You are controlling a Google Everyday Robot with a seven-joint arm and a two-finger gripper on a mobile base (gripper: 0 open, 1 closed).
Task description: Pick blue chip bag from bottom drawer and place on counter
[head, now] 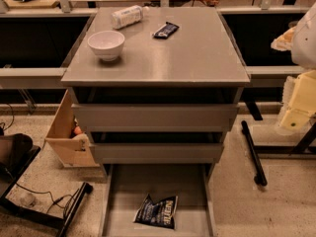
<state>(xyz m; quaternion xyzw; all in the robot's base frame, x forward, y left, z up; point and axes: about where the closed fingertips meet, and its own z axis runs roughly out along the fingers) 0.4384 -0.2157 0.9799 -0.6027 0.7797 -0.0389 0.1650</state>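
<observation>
The blue chip bag (157,212) lies crumpled in the open bottom drawer (148,184), likely light, soft, slippery foil best pinched at a raised crimped edge, while the end effector (297,107) hangs far right, its grip state impossible to tell.

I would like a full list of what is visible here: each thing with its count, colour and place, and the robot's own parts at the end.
crumpled dark-blue foil chip bag: one, navy with white lettering, lying in the open bottom drawer
bottom drawer: one, grey, lowest in the cabinet
flat grey counter: one, the cabinet's top
round white bowl: one, upright, counter's left side
clear plastic bottle: one, pale label, lying at the counter's back
slim dark snack bar wrapper: one, right of the bottle
shallower grey drawers: two, above the bottom drawer
pale wooden box: one, on the floor, left of the cabinet
gripper: one, cream, right edge, beside the cabinet
</observation>
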